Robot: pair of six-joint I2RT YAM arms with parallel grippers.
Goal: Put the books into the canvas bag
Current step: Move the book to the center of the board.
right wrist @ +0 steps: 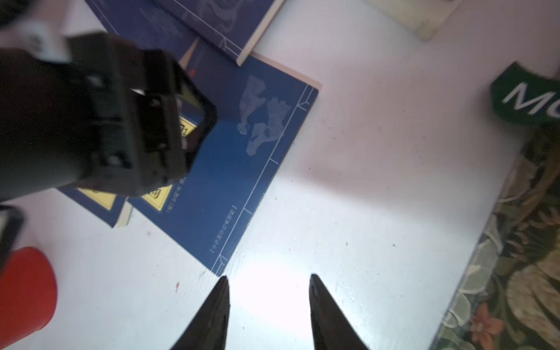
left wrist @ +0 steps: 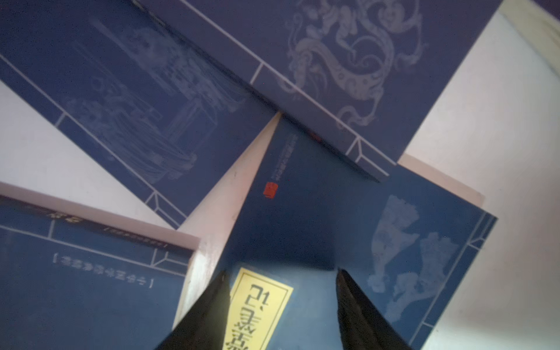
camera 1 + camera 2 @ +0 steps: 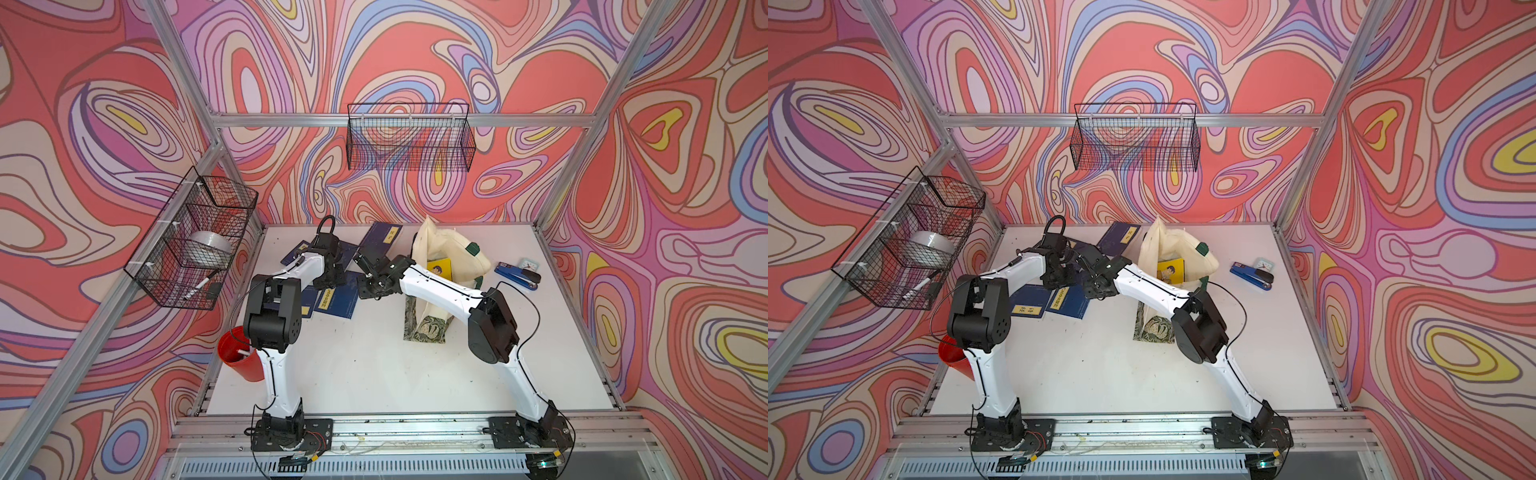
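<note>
Several navy books with yellow labels lie fanned over the table's back left in both top views, one further back. A yellow book sits in the mouth of the cream canvas bag, which lies with its leaf-patterned base toward the front. My left gripper is open just above a navy book, its fingers either side of that book's yellow label. My right gripper is open over bare table, beside a corner of that book, between the books and the bag.
A blue-and-black stapler lies right of the bag. A red cup stands at the front left by the left arm. Black wire baskets hang on the left wall and back wall. The left gripper's body is close to my right gripper.
</note>
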